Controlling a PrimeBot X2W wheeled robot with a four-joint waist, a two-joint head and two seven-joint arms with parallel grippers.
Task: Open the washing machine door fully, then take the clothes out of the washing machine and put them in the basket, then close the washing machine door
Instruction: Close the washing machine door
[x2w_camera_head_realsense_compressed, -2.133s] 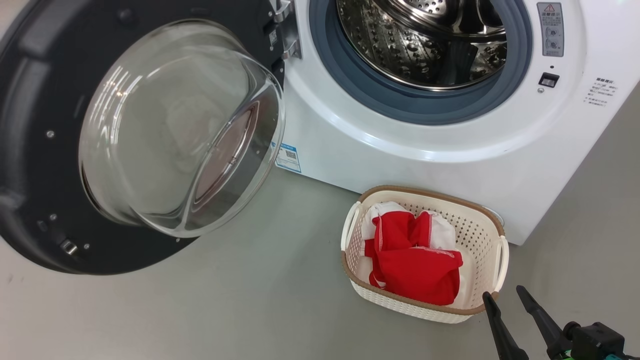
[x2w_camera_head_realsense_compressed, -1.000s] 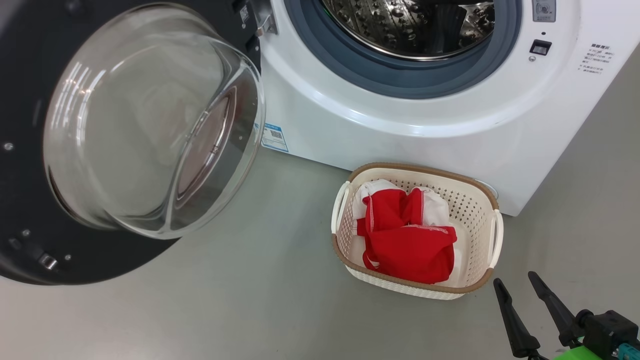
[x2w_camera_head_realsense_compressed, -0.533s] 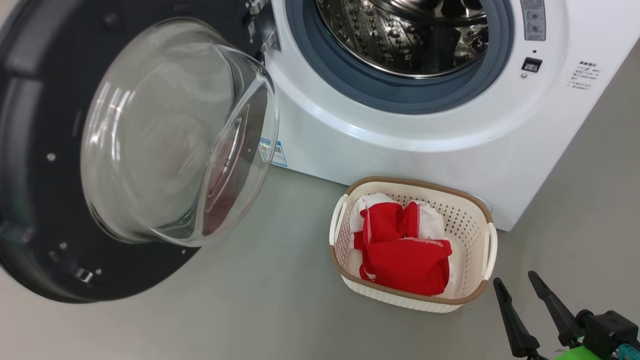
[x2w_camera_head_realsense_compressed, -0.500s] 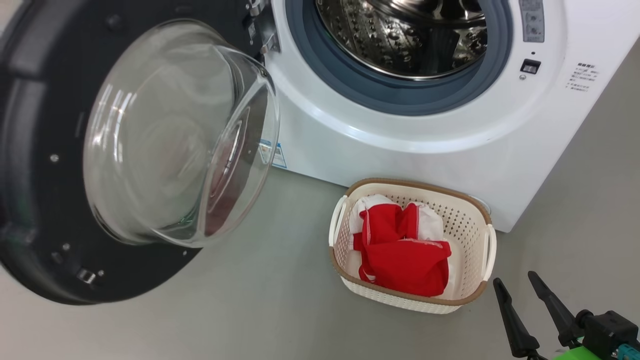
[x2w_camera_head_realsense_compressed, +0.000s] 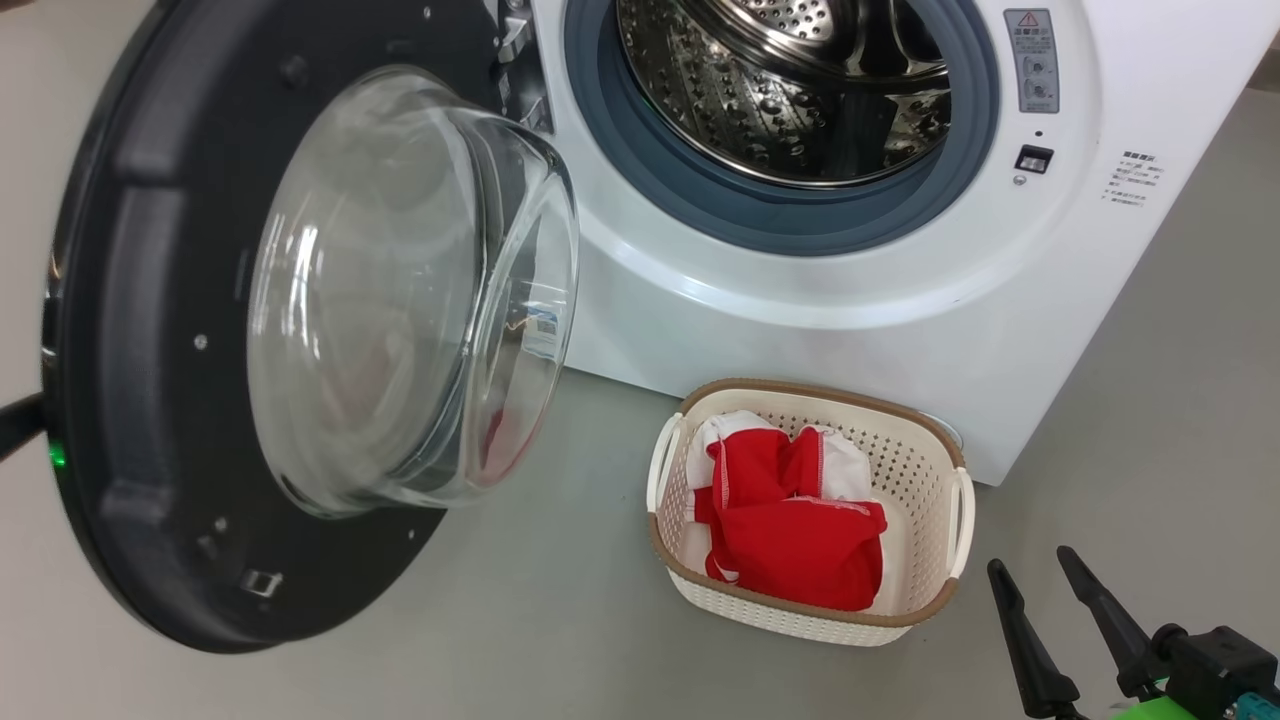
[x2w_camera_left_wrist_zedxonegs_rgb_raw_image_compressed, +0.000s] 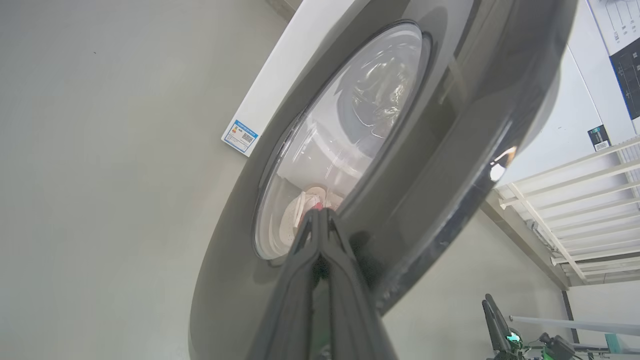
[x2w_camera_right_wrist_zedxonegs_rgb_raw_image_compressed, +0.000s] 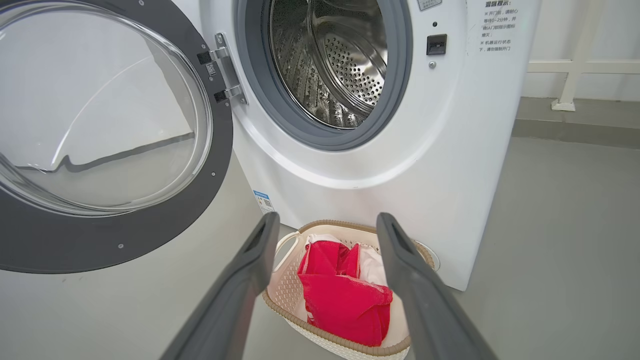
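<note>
The bright red-and-white fabric clothes (x2w_camera_head_realsense_compressed: 790, 530) lay in the small cream perforated plastic basket (x2w_camera_head_realsense_compressed: 800, 385), so closing remained: the left gripper (x2w_camera_left_wrist_zedxonegs_rgb_raw_image_compressed: 320, 212), fingers pressed together behind the large round black-rimmed glass door (x2w_camera_head_realsense_compressed: 150, 400), likely needed to push it shut against the white washing machine (x2w_camera_head_realsense_compressed: 800, 320), right gripper (x2w_camera_head_realsense_compressed: 1028, 560) idling spread.

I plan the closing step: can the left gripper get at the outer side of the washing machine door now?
Probably yes. The left gripper, shut, sits right at the outer black rim of the washing machine door, nothing between them.
</note>
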